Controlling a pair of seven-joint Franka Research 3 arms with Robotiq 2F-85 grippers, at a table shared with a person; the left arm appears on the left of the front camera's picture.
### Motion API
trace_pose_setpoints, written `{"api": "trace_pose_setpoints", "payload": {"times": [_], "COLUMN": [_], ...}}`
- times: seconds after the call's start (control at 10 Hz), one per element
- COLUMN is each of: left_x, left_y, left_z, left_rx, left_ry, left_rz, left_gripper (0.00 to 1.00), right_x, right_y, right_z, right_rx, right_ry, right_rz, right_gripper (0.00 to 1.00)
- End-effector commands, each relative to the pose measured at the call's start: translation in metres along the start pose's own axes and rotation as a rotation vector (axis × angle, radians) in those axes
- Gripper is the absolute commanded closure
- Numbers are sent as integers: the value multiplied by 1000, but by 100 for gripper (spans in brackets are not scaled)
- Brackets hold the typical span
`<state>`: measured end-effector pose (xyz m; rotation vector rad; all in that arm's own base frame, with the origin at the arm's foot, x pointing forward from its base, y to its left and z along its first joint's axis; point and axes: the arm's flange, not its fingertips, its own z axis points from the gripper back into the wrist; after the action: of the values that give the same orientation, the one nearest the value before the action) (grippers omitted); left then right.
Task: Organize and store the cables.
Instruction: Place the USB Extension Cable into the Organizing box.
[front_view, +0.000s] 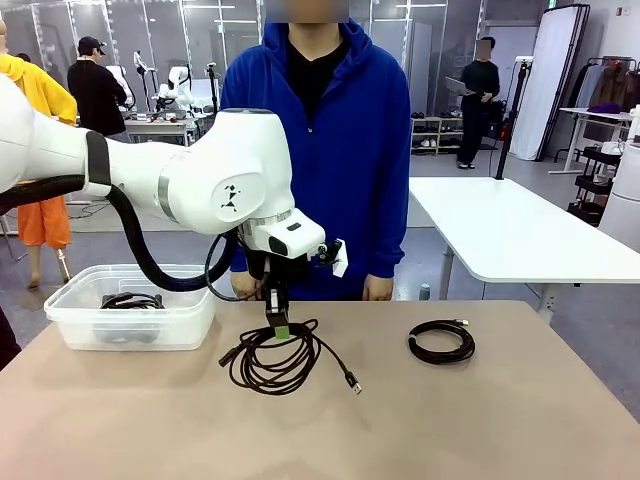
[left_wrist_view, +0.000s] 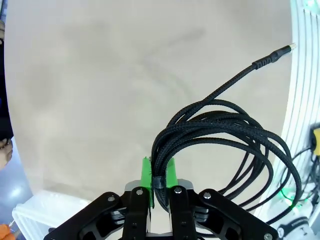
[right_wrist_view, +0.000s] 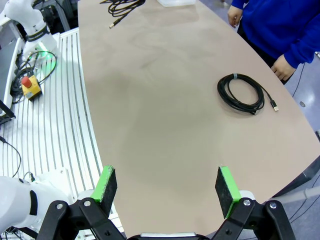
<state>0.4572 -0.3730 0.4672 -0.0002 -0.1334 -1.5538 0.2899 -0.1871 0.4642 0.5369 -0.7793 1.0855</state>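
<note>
Where the left claw pinches a coiled cable, right claw agape

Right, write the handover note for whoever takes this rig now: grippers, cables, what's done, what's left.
Left gripper: shut on the braided coil at mid-table, pinching its bundled strands.
Right gripper: open, holding nothing, above the bare table.
Second coil: lying on the table toward the robot's right, untouched.
Clear bin: at the robot's left, one cable inside.
Done: one cable stored, braided coil gripped.
Left: take the braided coil to the bin, then the second coil.
</note>
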Motion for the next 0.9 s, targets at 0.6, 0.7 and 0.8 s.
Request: {"api": "trace_pose_setpoints", "payload": {"times": [0.6,0.7,0.8], "left_x": [-13,-33,-56], "left_y": [6,15,22], "left_z": [11,21,30], "left_rx": [68,56,57], "left_ry": [21,17,14], "left_rz": [-3,-1,-36], "left_gripper": [88,88,88], "right_x": [0,0,0], "right_y": [0,0,0], "right_z": [0,0,0], "right_rx": [-2,-2,-2], "right_ry": [-16,-16,-16], "right_rz": [20,20,20], "right_gripper": [0,0,0]}}
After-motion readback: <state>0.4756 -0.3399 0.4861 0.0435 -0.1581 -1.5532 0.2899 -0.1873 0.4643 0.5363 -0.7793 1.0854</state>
